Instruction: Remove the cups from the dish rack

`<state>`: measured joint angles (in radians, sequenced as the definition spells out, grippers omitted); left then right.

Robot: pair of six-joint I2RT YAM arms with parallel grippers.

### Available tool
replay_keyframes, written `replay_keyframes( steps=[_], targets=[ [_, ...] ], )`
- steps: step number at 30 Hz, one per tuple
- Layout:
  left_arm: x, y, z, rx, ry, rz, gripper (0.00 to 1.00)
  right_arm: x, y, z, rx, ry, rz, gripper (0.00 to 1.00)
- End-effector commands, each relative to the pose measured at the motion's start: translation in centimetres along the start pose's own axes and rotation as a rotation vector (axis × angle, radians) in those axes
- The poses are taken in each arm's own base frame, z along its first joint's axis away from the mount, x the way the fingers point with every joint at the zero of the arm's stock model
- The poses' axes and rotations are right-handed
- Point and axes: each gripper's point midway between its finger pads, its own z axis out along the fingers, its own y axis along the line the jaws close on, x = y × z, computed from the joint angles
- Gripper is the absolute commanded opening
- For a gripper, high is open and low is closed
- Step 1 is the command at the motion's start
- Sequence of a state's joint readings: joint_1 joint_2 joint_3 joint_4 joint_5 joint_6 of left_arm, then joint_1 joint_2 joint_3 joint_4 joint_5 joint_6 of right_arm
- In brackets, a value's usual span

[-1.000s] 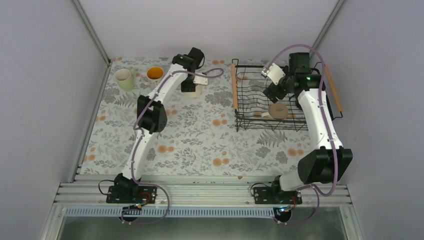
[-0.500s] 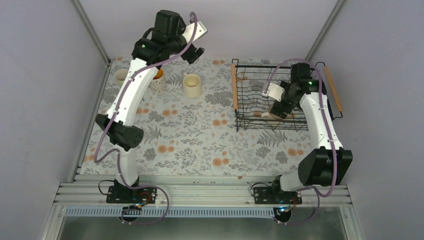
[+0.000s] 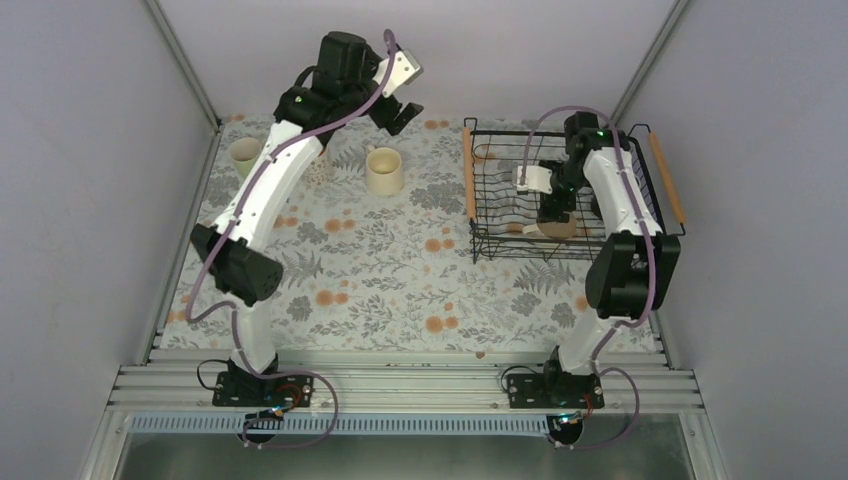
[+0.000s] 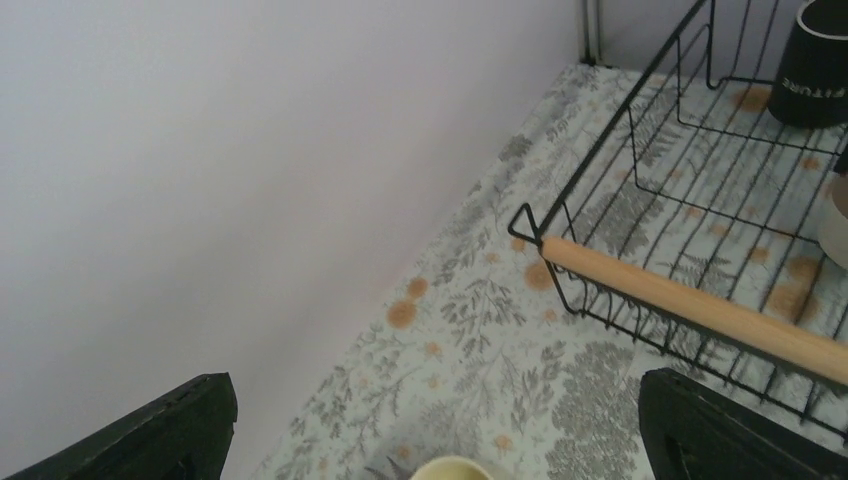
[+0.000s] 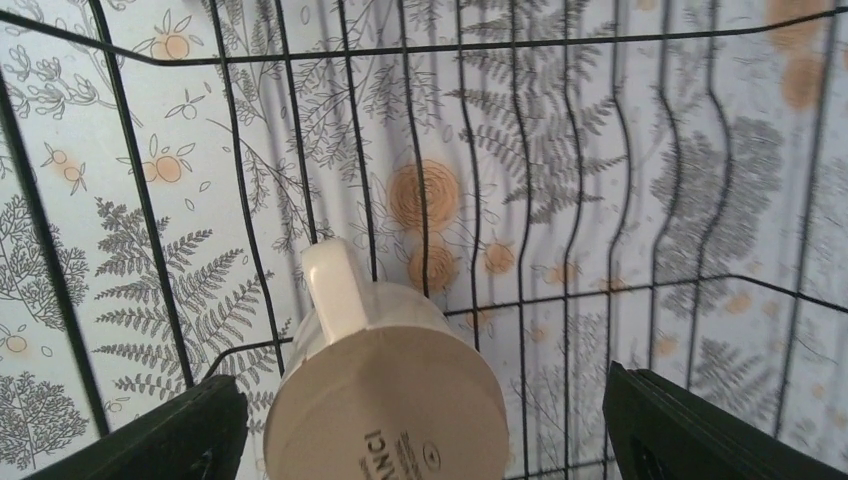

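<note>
Left arm (image 3: 265, 185) stands tall at the back of the table (image 3: 400, 280), elbow bent. The left gripper (image 3: 396, 103) hangs in the air, angled toward the dish rack (image 3: 520, 250), its jaws spread wide with nothing between them. Right arm (image 3: 620, 200) is folded tight, wrist above the rack. The right gripper (image 3: 553, 208) points at the beige cup (image 3: 556, 229) by the rack's near wall.

The right wrist camera settles the detail. That cup shows its base to the lens, its handle (image 5: 333, 283) pointing away. The fingers (image 5: 160, 435) stand apart on either side of it, with a gap on both sides and no contact. From above, the wrist hides most of this.

The left wrist camera adds what the overhead misses: a black cup (image 4: 815, 60) inside the rack, beyond the wooden handle (image 4: 690, 312). Only the overhead shows the table's full line-up. The cream cup (image 3: 384, 170) sits left of the rack and apart from it, and the green cup (image 3: 245, 155) sits at the far left. The patterned cup (image 3: 318, 168) is half hidden behind the left arm.
</note>
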<state>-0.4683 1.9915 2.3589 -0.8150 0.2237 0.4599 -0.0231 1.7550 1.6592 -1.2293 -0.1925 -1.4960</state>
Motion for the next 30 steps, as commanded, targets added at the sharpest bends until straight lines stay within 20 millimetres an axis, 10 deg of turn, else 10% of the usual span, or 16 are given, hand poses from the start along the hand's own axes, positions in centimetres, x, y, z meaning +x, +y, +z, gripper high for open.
replay_keyframes(
  steps=[1, 30],
  targets=[
    [-3.9, 0.7, -4.3, -0.069, -0.203, 0.048, 1.00, 0.1, 0.5, 1.2, -0.078, -0.028, -0.078, 0.92],
    [-0.7, 0.3, -2.4, -0.072, -0.134, 0.024, 1.00, 2.1, 2.9, 9.3, -0.324, 0.035, -0.107, 0.73]
  ],
)
